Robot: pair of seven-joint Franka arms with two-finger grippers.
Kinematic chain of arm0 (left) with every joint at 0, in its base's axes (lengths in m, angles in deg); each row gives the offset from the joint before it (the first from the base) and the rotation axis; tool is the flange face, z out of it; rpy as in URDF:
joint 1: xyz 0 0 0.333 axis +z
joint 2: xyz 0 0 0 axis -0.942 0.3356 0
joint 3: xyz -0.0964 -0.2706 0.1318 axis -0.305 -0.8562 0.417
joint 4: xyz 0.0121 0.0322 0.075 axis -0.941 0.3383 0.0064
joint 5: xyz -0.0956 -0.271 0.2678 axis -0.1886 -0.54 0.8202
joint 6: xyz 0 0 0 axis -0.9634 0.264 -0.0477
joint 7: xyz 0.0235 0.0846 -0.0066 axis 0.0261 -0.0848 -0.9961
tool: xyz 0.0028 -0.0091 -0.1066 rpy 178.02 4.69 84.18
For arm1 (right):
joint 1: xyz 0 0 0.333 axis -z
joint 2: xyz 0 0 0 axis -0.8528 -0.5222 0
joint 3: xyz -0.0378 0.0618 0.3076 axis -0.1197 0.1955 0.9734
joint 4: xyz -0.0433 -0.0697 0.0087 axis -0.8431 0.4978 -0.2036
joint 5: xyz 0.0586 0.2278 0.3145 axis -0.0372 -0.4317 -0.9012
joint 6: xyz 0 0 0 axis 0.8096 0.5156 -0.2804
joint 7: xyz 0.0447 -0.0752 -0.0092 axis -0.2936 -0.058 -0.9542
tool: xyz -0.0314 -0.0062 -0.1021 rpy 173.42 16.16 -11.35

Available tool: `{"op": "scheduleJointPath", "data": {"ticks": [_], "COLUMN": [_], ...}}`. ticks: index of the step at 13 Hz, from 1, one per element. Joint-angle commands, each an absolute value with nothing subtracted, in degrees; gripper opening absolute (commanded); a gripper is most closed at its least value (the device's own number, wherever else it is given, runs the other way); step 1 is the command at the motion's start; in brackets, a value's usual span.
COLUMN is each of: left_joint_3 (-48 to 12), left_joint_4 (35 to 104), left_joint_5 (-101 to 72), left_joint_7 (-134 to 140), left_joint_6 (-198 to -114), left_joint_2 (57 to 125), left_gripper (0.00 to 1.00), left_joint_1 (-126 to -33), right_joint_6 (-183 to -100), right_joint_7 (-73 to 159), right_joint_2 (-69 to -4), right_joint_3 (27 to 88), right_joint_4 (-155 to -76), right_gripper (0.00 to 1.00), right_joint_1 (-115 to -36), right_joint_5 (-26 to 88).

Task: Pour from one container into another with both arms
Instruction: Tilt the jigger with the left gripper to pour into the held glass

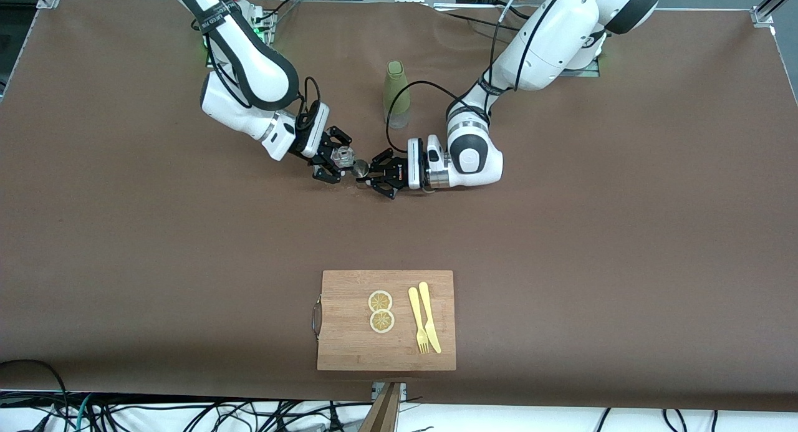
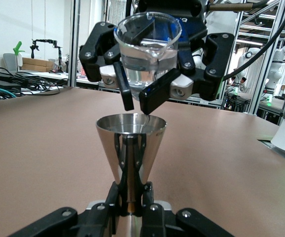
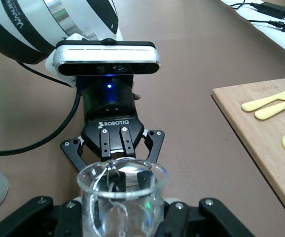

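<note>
My right gripper [image 1: 340,161] is shut on a small clear glass beaker [image 1: 342,155], tipped toward the left gripper over the middle of the table. My left gripper [image 1: 368,175] is shut on a steel cone-shaped measuring cup [image 1: 360,168], held just under the beaker's lip. In the left wrist view the steel cup [image 2: 130,143] stands upright between my fingers, with the tilted beaker [image 2: 147,44] right above its rim. In the right wrist view the beaker [image 3: 123,200] fills the foreground in my right gripper [image 3: 123,210]. The steel cup shows through the glass there. I cannot tell whether liquid is flowing.
A green bottle [image 1: 396,94] stands on the table close to the left arm's wrist, farther from the front camera than the grippers. A wooden cutting board [image 1: 349,338] near the front edge carries two lemon slices [image 1: 381,311], a yellow fork [image 1: 418,320] and a yellow knife [image 1: 429,316].
</note>
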State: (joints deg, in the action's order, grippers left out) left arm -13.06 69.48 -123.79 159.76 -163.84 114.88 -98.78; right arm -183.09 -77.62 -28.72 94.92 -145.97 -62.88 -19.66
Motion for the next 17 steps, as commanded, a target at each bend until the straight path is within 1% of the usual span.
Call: {"op": "scheduleJointPath", "data": {"ticks": [1,3,12,17], "left_joint_3": [-12.7,-12.7,-12.7,-12.7], "left_joint_4": [68.0,68.0,68.0,68.0], "left_joint_5": [-126.7,-126.7,-126.5,-126.6], "left_joint_7": [160.5,160.5,160.5,160.5], "left_joint_6": [-164.4,-164.4,-164.4,-164.4], "left_joint_2": [115.6,115.6,115.5,115.5], "left_gripper": [0.00,0.00,0.00,0.00], "left_joint_1": [-99.8,-99.8,-99.8,-99.9], "right_joint_6": [-185.4,-187.6,-189.2,-187.4], "right_joint_7": [-77.0,-77.0,-77.1,-71.9], "right_joint_2": [-29.3,-29.3,-28.6,-28.2], "right_joint_3": [95.2,95.3,95.2,95.3], "right_joint_4": [-145.1,-144.1,-144.2,-144.4], "right_gripper": [0.16,0.16,0.16,0.16], "right_joint_1": [-64.1,-64.7,-66.0,-64.3], "right_joint_5": [-20.7,-20.1,-19.4,-19.8]}}
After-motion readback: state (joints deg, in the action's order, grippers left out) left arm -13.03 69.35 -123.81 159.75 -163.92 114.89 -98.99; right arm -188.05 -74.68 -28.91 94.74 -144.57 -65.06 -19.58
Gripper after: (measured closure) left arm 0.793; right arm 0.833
